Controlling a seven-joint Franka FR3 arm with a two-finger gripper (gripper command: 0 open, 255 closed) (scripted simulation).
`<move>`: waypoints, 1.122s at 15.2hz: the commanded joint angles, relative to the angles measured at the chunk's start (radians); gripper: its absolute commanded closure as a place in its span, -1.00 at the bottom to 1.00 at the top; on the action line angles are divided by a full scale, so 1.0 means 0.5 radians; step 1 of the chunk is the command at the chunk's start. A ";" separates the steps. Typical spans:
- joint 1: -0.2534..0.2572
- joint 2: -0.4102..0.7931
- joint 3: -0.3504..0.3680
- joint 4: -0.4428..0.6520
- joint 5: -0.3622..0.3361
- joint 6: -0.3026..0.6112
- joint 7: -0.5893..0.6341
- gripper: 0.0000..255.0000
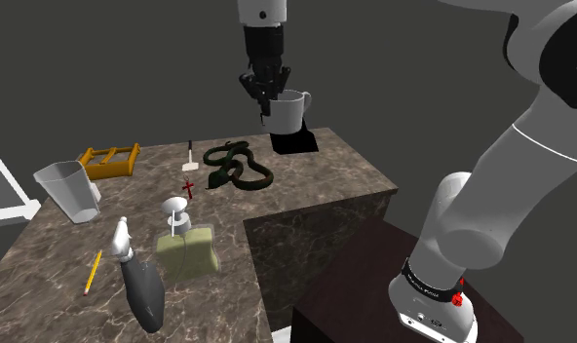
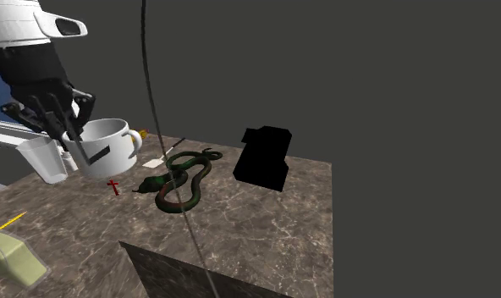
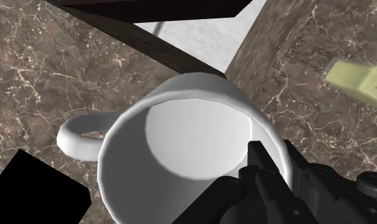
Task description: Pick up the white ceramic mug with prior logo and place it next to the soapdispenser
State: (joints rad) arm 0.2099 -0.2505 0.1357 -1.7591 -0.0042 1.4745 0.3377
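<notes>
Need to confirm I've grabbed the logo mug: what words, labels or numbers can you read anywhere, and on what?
Nothing reads clearly.
On the white mug: a dark angular mark, no letters.
On the black band low on the arm: pale lettering, too small to read.

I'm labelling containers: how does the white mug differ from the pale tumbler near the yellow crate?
The white mug hangs above the counter, clasped at its rim by the fingers; the tumbler stands on it. The mug has a handle and a dark mark; the tumbler has neither. Both are pale and open at the top.
</notes>
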 commanded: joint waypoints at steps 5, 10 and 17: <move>0.107 -0.001 0.183 0.010 0.057 -0.013 0.291 1.00; 0.200 0.065 0.346 0.089 0.088 -0.026 0.551 1.00; 0.338 0.262 0.586 0.304 0.074 -0.051 0.936 1.00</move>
State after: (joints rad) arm 0.3689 -0.1338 0.4125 -1.6205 0.0347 1.4484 0.7777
